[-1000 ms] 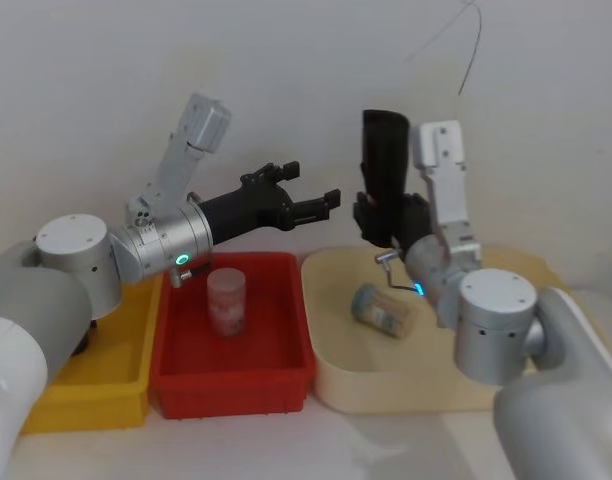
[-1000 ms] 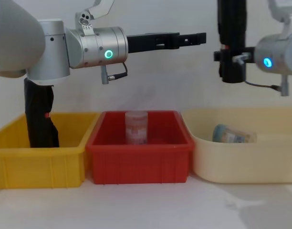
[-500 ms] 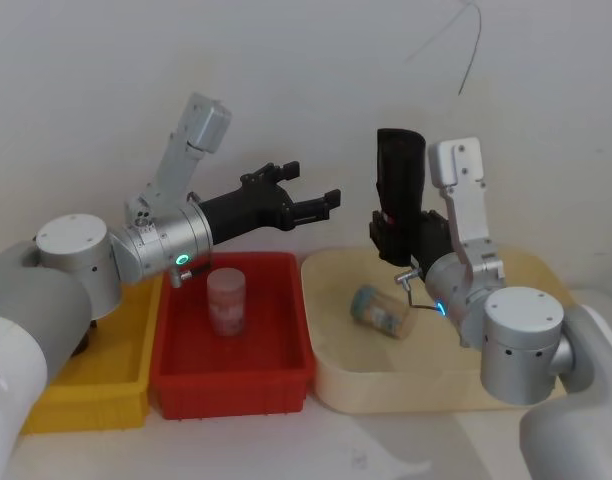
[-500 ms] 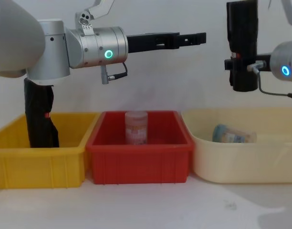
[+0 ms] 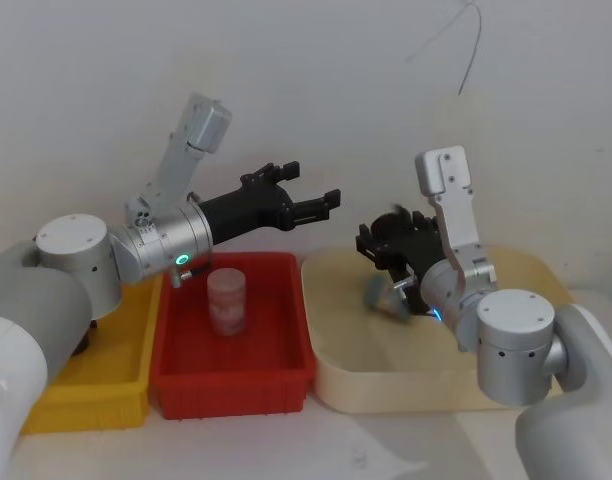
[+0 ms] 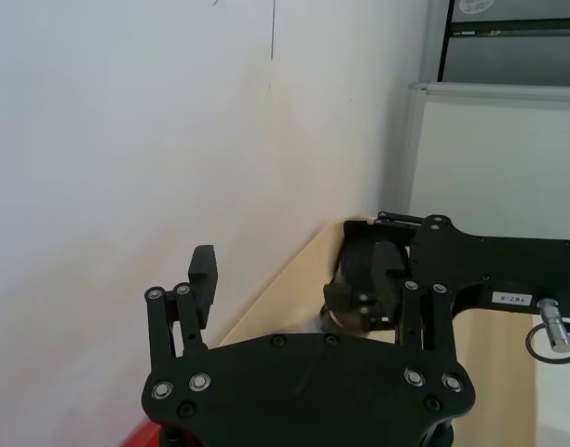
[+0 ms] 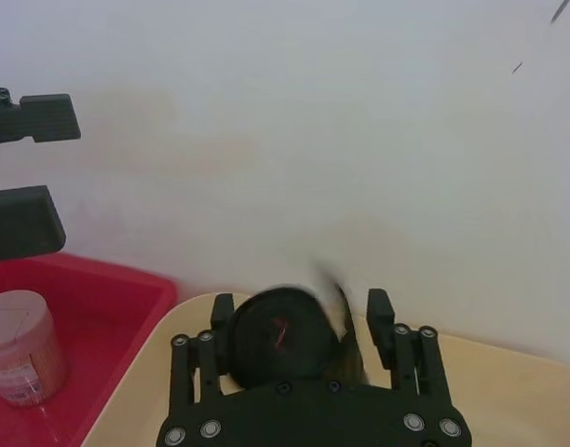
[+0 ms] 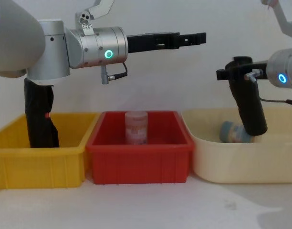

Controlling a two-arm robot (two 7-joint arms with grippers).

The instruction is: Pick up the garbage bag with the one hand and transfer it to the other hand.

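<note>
the garbage bag (image 8: 247, 102) is in the right gripper (image 8: 237, 72), the arm with the blue ring, whose fingers are opening around the roll's upper end; the roll hangs tilted below the gripper, its lower end dipping over the cream tub (image 8: 203, 157) and sitting just in front of the small jar (image 8: 230, 132) lying inside. in the right wrist view the round black end of the roll does not fill the gap between the fingers (image 7: 379, 312), so the grip looks loose. the left gripper (image 8: 193, 38), on the arm with the green-teal ring, reaches out level above the red bin (image 8: 139, 162), well apart from the bag and to the side of the right gripper; its fingers (image 5: 326, 198) stand parted with nothing between them. a pale jar (image 8: 136, 127) stands upright in the red bin under that arm, and a second black roll (image 8: 39, 117) stands in the yellow bin (image 8: 38, 164) further back along the left arm. as far as these views tell, the handover itself looks done: the bag sits in the blue-ringed hand alone and the other hand is free of it. what seems left, if anything, is finishing the bag's release over the cream tub, since the roll is angled toward it but not resting there as far as i can tell.
</note>
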